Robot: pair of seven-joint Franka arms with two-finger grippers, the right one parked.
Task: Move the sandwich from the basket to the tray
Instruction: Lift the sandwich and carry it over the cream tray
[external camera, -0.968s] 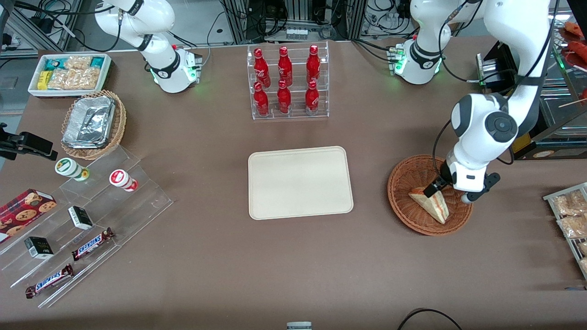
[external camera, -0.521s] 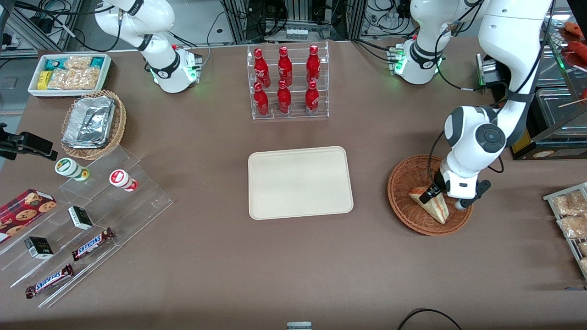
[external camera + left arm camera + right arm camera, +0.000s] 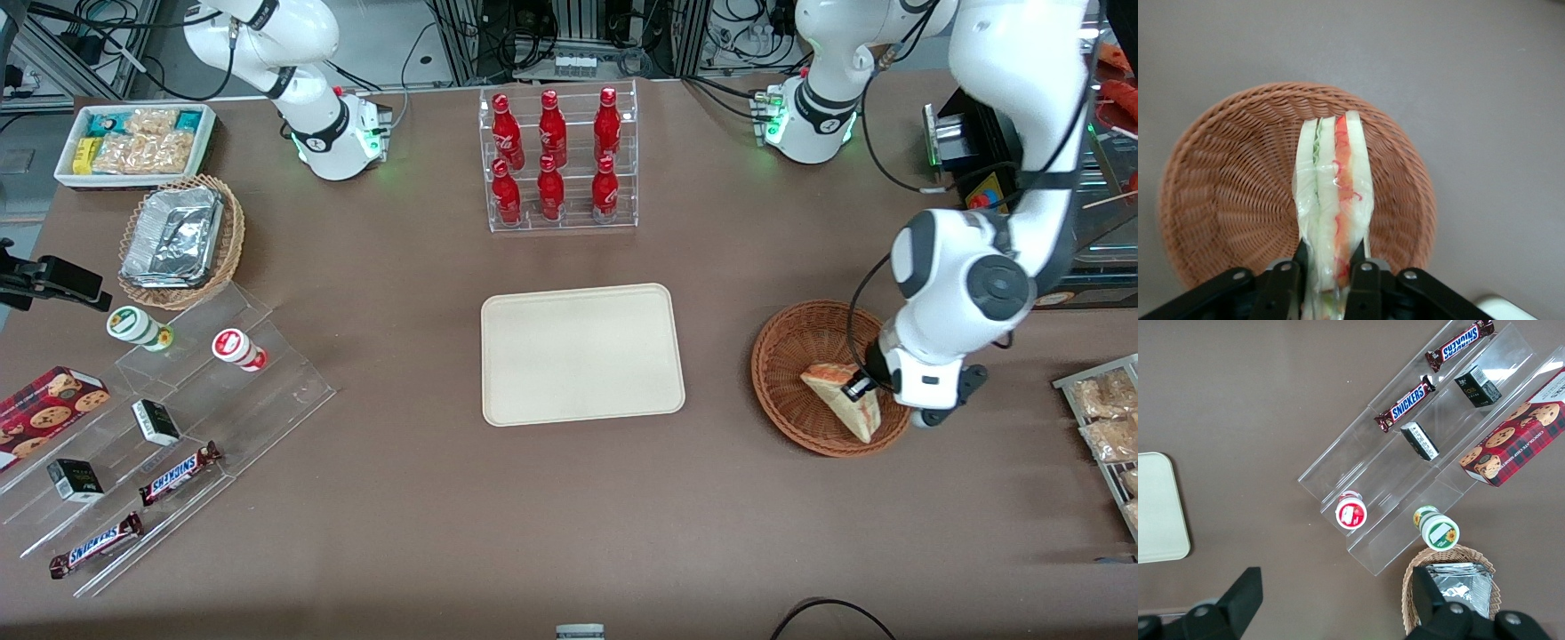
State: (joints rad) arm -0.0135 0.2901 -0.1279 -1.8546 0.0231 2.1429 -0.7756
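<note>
The sandwich [image 3: 840,398], a cream wedge with a red-orange filling stripe, is over the reddish-brown wicker basket [image 3: 787,378] toward the working arm's end of the table. My left gripper [image 3: 864,384] is shut on the sandwich and holds it above the basket's bowl. In the left wrist view the two black fingers [image 3: 1286,283] clamp the wrapped sandwich [image 3: 1333,193] edge-on, with the basket [image 3: 1225,193] below it. The cream-beige tray [image 3: 582,353] lies flat at the table's middle, with nothing on it.
A clear rack of red bottles [image 3: 556,158] stands farther from the front camera than the tray. Bagged snacks [image 3: 1102,418] lie at the working arm's table edge. Toward the parked arm's end are a foil-container basket [image 3: 180,240], a snack bin [image 3: 135,142] and acrylic steps [image 3: 169,436].
My gripper has closed on the sandwich and lifted it slightly. The arm's wrist has shifted a little toward the working arm's end of the table and nearer the front camera, and the sandwich has turned.
</note>
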